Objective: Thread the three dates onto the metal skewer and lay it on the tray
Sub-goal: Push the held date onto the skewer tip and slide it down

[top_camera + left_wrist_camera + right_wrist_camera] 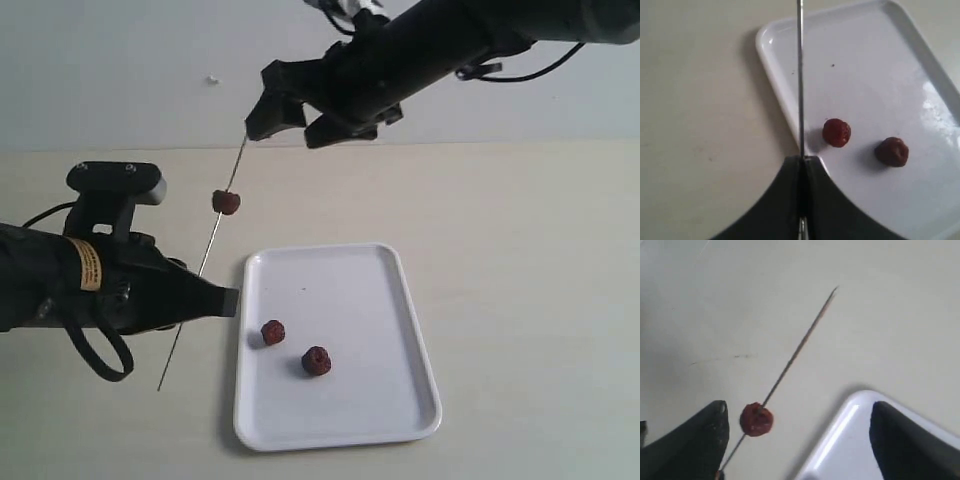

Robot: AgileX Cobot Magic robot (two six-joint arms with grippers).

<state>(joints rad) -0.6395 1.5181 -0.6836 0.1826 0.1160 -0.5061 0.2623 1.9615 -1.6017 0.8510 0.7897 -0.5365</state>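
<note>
Exterior view: left gripper [225,300], jaws clamped on thin silver metal skewer [232,180]; one wrinkled reddish-brown threaded date [226,202] sits beyond them. Right gripper [295,128], jaws spread wide and empty, by the skewer tip.

Left wrist view: flat white plastic tray [880,75] ahead of the jaws, bearing two loose dates [836,132].

Right wrist view: threaded date [756,419] between the parted jaws, nearer one finger.

Left arm [60,285] all matte black, bulky; yellow label [88,264] with dark print on its side; boxy black camera block [115,183] on top, two pale screws showing; black cable loop [113,376] on the near side; right arm [430,40] black too, thin black cables [560,62] trailing, white fitting [362,8] at the far edge; fingers [695,445] dark, wedge-shaped.
</note>
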